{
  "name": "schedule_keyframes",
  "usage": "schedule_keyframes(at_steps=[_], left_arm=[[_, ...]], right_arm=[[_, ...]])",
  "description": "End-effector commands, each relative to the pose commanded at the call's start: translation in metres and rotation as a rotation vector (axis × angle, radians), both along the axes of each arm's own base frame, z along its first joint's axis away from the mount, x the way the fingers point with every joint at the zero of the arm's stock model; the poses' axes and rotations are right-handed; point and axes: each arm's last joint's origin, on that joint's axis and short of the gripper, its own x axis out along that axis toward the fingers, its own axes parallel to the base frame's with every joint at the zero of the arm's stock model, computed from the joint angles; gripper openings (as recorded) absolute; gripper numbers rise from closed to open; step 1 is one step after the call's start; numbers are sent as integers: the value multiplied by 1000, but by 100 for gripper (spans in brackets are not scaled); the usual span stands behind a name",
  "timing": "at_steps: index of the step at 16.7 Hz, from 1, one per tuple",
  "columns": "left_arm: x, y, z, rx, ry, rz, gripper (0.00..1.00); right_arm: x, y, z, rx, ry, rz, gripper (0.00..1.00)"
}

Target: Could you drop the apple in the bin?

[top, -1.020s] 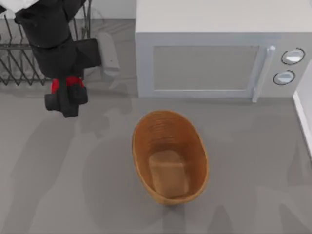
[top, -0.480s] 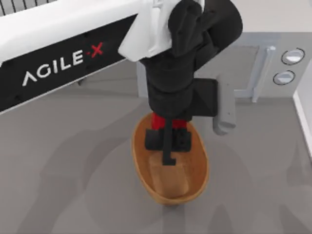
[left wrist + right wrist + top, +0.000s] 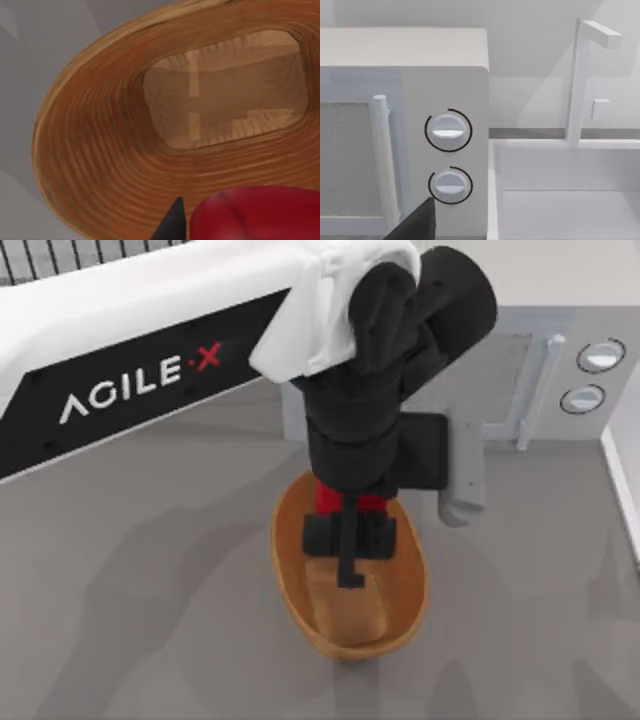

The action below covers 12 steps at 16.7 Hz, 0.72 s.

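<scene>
The bin [image 3: 405, 615] is an oval orange-brown basket in the middle of the table. My left gripper [image 3: 348, 540] hangs over the basket's far half, pointing down into it, shut on the apple. The apple [image 3: 333, 499] shows as a bright red patch between the black fingers. In the left wrist view the apple [image 3: 255, 215] sits close to the camera, beside one dark fingertip [image 3: 172, 225], with the bin's ribbed wall [image 3: 100, 150] and flat bottom below. My right gripper [image 3: 414, 225] is parked off to the right, facing the microwave.
A white microwave [image 3: 520, 350] stands behind the basket, with two knobs [image 3: 448, 131] at its right end. A black wire rack [image 3: 60, 252] is at the far left. A white sink [image 3: 560, 200] with a faucet [image 3: 579, 75] lies right of the microwave.
My left arm has swung from beside the wire rack at the far left to over the basket, carrying the apple. In the last half second it barely shifted.
</scene>
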Motion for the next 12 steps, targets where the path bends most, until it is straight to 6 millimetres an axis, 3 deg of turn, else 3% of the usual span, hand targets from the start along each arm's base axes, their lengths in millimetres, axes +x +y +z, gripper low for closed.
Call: schedule_keyframes(at_steps=[6,11,12], left_arm=[[5,-2,-49,5,0,-1,0],[5,-1,-55,5,-3,-2,0],[5,-1,-55,5,-3,-2,8]], right_arm=[[0,0,0,0,0,0,100],[0,0,0,0,0,0,100],[0,0,0,0,0,0,100]])
